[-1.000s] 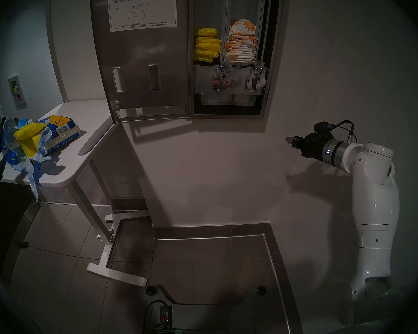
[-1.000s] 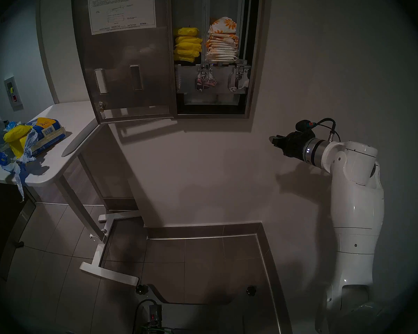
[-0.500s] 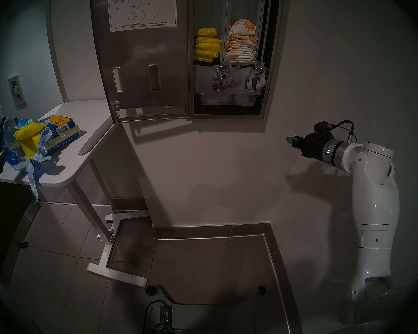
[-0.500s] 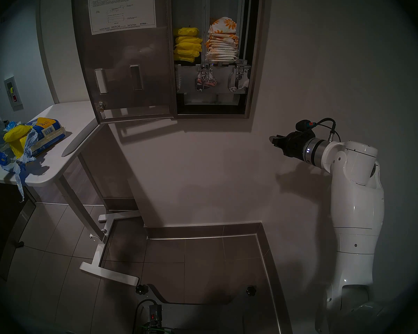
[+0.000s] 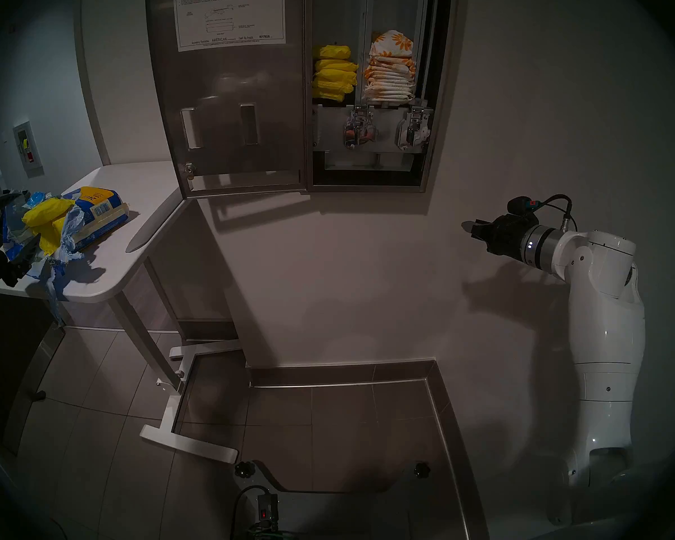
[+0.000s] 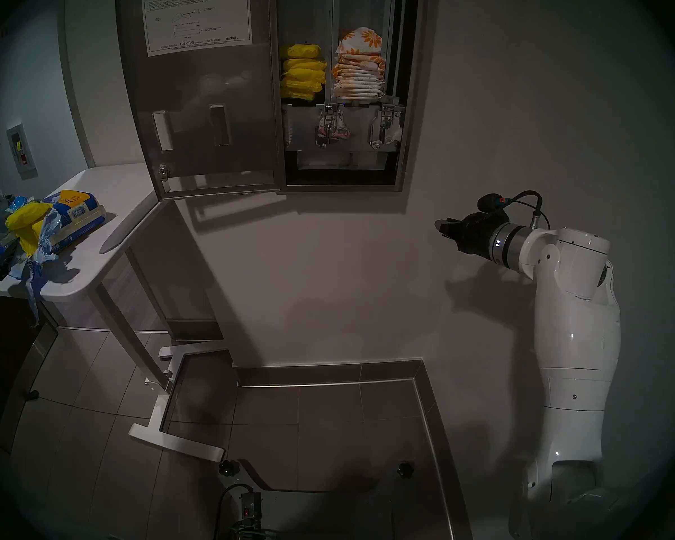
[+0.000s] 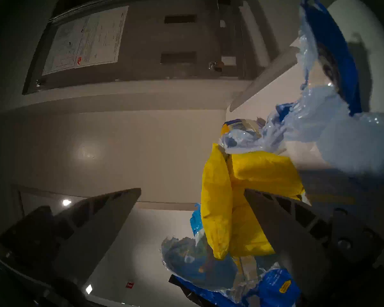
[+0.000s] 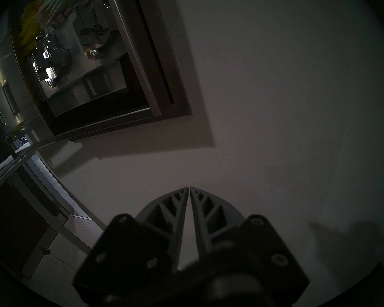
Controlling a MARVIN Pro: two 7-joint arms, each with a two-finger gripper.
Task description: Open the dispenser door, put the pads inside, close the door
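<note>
Door: the door (image 5: 230, 99) stands swung wide to the left of the cabinet, its inner face with the white sheet (image 5: 230, 15) toward the head camera; the opening step looks done.
Inside: a stack of yellow pads (image 5: 334, 73) fills the left column; white flowered packets (image 5: 390, 69) fill the right one.
Table: a torn pack (image 5: 94, 215) lies at the left end of the white table (image 5: 133, 200), with more yellow pads (image 7: 242, 189) spilling from it near the left edge.
Left gripper: the left gripper (image 7: 193, 194) has its jaws spread wide and empty; it is level with the torn pack, one finger (image 7: 275, 211) just in front of the loose pads and the other raised above them. No pad sits between them yet.
Right gripper: the right gripper (image 8: 189, 188) has its tips almost meeting with nothing between them, and points at bare wall below and right of the cabinet.
Progress: roughly midway, by my reading. Loading is partly done.
Left to do: grasp the remaining table pads, carry them to the left column, then swing the door shut.
</note>
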